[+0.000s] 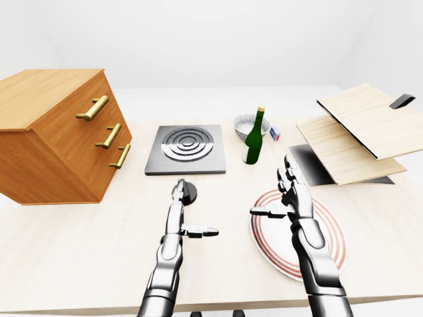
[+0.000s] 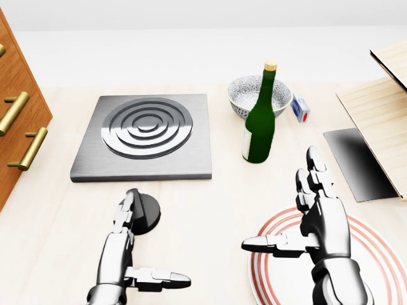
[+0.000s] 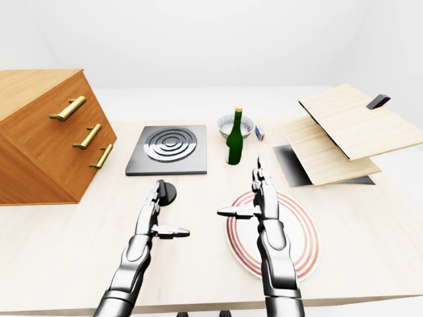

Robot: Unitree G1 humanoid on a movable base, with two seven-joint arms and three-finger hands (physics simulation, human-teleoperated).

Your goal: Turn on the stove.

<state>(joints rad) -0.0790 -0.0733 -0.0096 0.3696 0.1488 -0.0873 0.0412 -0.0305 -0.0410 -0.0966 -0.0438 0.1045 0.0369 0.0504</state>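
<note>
The left robot hand point(image 2: 121, 251) is spread open, its fingers point(image 2: 126, 210) stretched straight ahead and its thumb point(image 2: 159, 277) jutting out sideways toward the right robot hand; nothing is gripped. Those fingertips overlap the left edge of the round black stove knob point(image 2: 145, 213) in the head view; whether they touch it or hover above it cannot be told. The knob lies flat on the pale wooden bench point(image 2: 203, 210), just beyond and slightly right of the left robot hand's fingertips.

Farther out past the knob sits the square grey metal stove plate with raised concentric rings point(image 2: 145, 135), apart from the knob and lying flat.

The right robot hand point(image 2: 321, 232) is likewise open, fingers pointing away and thumb sticking inward toward the left robot hand, holding nothing. It hangs over the near-left part of the round white plate with red rings point(image 2: 375, 267).

Beyond the right robot hand and a little to its left stands an upright dark green glass bottle with a tan cork point(image 2: 261, 121), and just behind that a patterned grey-white ceramic bowl point(image 2: 245, 92). A small blue and white box point(image 2: 300, 107) lies beside the bowl, on its right.

Far to the left of the left robot hand is a brown wooden drawer cabinet with brass handles point(image 1: 59, 135). Right of the right robot hand, light wooden boards point(image 1: 357, 132) lie stacked at a slant over a flat dark sheet point(image 2: 356, 162).
</note>
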